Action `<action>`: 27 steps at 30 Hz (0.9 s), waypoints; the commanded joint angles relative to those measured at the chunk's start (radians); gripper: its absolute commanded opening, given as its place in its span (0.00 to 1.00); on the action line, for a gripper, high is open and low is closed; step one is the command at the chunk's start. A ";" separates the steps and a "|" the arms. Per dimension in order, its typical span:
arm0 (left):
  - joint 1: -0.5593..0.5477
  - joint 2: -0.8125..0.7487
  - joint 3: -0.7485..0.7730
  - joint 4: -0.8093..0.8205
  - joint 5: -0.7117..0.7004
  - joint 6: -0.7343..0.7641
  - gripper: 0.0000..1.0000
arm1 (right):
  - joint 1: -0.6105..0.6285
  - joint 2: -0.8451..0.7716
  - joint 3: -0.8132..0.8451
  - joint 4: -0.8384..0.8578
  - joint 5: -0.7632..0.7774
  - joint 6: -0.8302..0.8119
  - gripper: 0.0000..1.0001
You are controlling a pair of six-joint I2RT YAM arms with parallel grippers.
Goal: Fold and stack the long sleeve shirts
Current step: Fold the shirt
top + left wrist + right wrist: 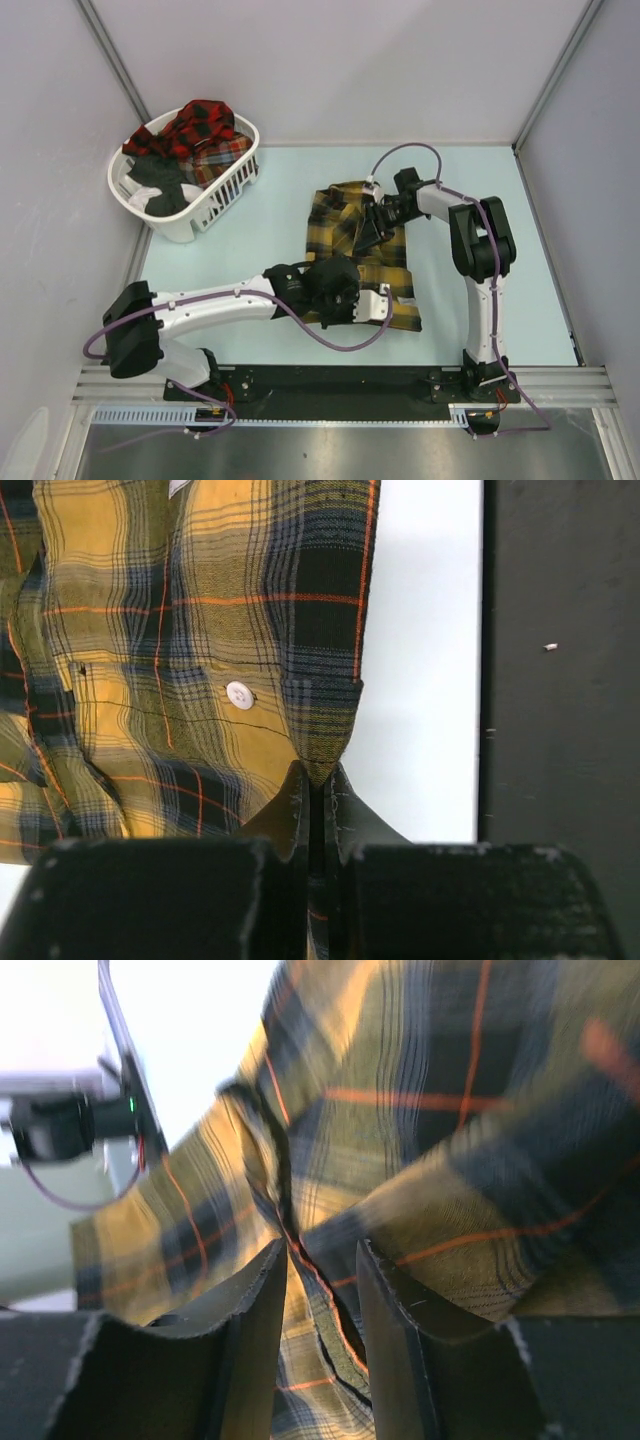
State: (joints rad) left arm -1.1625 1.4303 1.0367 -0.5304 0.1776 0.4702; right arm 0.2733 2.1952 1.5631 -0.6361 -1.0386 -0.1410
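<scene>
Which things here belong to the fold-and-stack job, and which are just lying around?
Job: yellow plaid shirt, gripped by left gripper; red plaid shirts waiting in the white basket.
Lying about: white basket itself; dark and white garments in it.

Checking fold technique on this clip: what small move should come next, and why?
Probably carry the pinched edge across the yellow shirt with the left gripper alone. The left gripper is shut on a near edge and the right gripper is part open over fabric farther back, so only the left grips the shirt.
</scene>
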 commanded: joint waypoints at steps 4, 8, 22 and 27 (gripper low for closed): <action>0.033 -0.002 0.177 -0.157 0.089 -0.097 0.00 | 0.052 -0.052 -0.072 -0.145 -0.048 -0.192 0.38; 0.121 0.074 0.270 -0.216 0.126 -0.049 0.00 | 0.050 -0.034 -0.077 -0.191 -0.032 -0.239 0.38; 0.398 0.465 0.683 -0.290 0.140 0.242 0.00 | 0.050 0.041 -0.014 -0.299 -0.063 -0.327 0.29; 0.452 0.545 0.732 -0.283 0.164 0.275 0.02 | -0.028 0.037 0.104 -0.335 -0.012 -0.310 0.38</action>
State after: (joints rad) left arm -0.7540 1.9472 1.7061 -0.8169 0.3187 0.6685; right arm 0.3111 2.2360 1.5543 -0.9215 -1.0641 -0.4301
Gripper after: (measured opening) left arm 0.027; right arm 0.350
